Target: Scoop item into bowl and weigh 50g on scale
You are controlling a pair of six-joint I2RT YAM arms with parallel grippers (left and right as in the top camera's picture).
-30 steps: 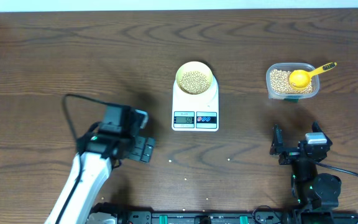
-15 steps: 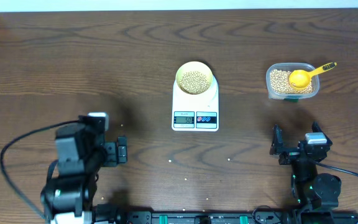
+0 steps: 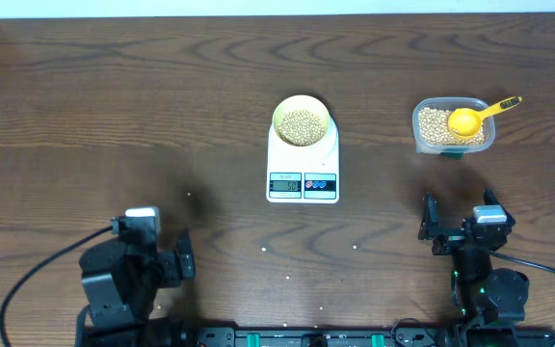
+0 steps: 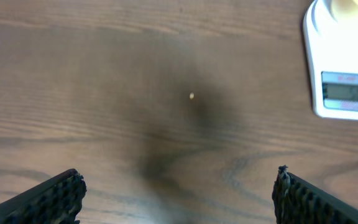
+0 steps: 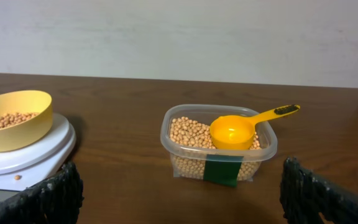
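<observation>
Two grippers, both empty, jaws wide apart: left gripper front-left, right gripper front-right. I see the bowl of beans on the scale, mid-table. Scoop rests in the tub to its right.
</observation>
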